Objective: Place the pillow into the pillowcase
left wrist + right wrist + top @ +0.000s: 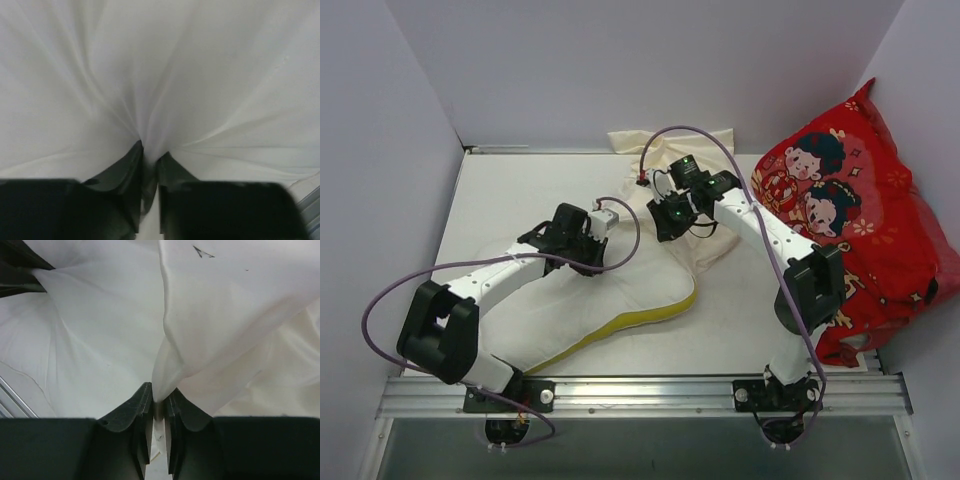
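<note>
The white pillow [620, 295] with yellow piping lies at the table's front centre. The cream pillowcase [708, 240] lies wrinkled behind its far right corner and runs back towards the wall. My left gripper [592, 255] is shut on a pinch of the pillow's upper face; in the left wrist view the gripper [150, 155] holds gathered white fabric [160, 75]. My right gripper [660, 226] is shut on the pillowcase's edge; in the right wrist view the gripper [159, 400] pinches a shiny cream fold [225, 315] next to the pillow [100, 340].
A red cushion printed with cartoon children [860, 220] leans against the right wall. Grey walls close in the left, back and right sides. A metal rail [640, 392] runs along the front edge. Purple cables loop over both arms.
</note>
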`<action>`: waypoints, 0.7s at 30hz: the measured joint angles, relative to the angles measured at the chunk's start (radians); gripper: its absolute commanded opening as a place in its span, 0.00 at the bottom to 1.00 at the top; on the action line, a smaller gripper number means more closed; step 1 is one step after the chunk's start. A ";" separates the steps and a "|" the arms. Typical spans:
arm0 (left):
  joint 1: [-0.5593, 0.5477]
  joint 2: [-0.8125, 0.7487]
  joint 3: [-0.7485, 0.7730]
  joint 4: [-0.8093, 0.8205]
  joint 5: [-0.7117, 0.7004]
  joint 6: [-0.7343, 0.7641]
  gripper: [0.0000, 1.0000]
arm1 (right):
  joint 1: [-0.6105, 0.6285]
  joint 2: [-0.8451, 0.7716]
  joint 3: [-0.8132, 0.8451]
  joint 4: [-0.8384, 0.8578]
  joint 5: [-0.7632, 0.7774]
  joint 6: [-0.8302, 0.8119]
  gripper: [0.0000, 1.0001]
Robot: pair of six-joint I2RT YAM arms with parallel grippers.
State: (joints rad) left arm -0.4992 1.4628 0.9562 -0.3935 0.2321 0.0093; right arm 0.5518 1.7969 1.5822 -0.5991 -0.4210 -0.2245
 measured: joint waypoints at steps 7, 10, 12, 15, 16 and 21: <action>0.106 -0.002 0.023 -0.004 0.129 0.029 0.78 | -0.039 -0.025 -0.061 0.029 0.006 0.046 0.54; 0.109 -0.095 0.028 -0.029 0.221 0.137 0.95 | -0.132 -0.074 -0.150 0.023 -0.014 0.071 0.56; 0.062 -0.164 0.028 -0.047 0.260 0.204 0.97 | -0.205 -0.116 -0.212 0.018 -0.040 0.087 0.56; -0.080 -0.219 0.028 -0.058 0.264 0.294 0.97 | -0.291 -0.192 -0.307 0.010 -0.064 0.102 0.56; -0.151 -0.216 0.028 -0.059 0.256 0.321 0.98 | -0.295 -0.208 -0.331 0.005 -0.075 0.105 0.56; -0.323 -0.114 -0.002 -0.039 0.187 0.382 0.97 | -0.269 -0.195 -0.398 0.030 -0.137 0.129 0.51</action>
State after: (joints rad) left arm -0.8223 1.3491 0.9543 -0.4328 0.4187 0.3912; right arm 0.2832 1.6020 1.1839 -0.5694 -0.5583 -0.0956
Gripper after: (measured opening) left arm 0.974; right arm 0.540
